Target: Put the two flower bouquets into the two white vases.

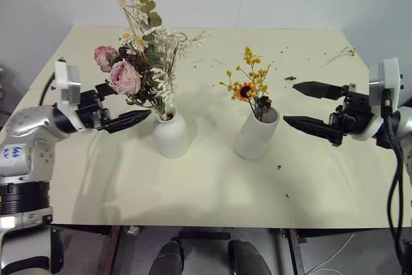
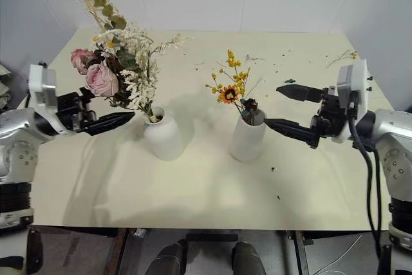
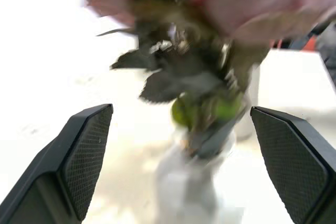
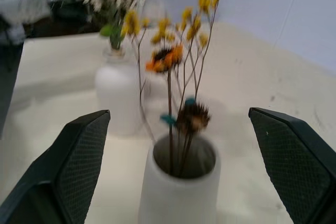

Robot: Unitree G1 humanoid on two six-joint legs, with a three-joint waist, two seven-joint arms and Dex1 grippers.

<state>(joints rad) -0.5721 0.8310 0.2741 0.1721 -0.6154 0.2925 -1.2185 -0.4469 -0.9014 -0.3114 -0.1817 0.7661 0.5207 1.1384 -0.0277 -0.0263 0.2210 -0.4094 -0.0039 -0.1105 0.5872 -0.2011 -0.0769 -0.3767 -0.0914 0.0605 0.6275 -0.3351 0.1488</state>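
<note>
The pink rose bouquet (image 1: 135, 62) stands upright in the squat round white vase (image 1: 171, 134), left of the table's middle. The small yellow bouquet with a sunflower (image 1: 247, 87) stands in the taller cylinder vase (image 1: 256, 134) to its right. My left gripper (image 1: 132, 101) is open, level, just left of the squat vase, holding nothing; one of its fingers (image 1: 129, 120) points at the vase's shoulder. In the left wrist view the rose bouquet (image 3: 210, 51) rises between the spread fingers. My right gripper (image 1: 290, 102) is open and empty, just right of the cylinder vase (image 4: 178, 192).
Both vases stand on a pale cream table (image 1: 193, 185) against a white wall. Loose twigs (image 1: 340, 56) and plant crumbs (image 1: 290, 78) lie at the far right. The table's front edge runs well below the vases.
</note>
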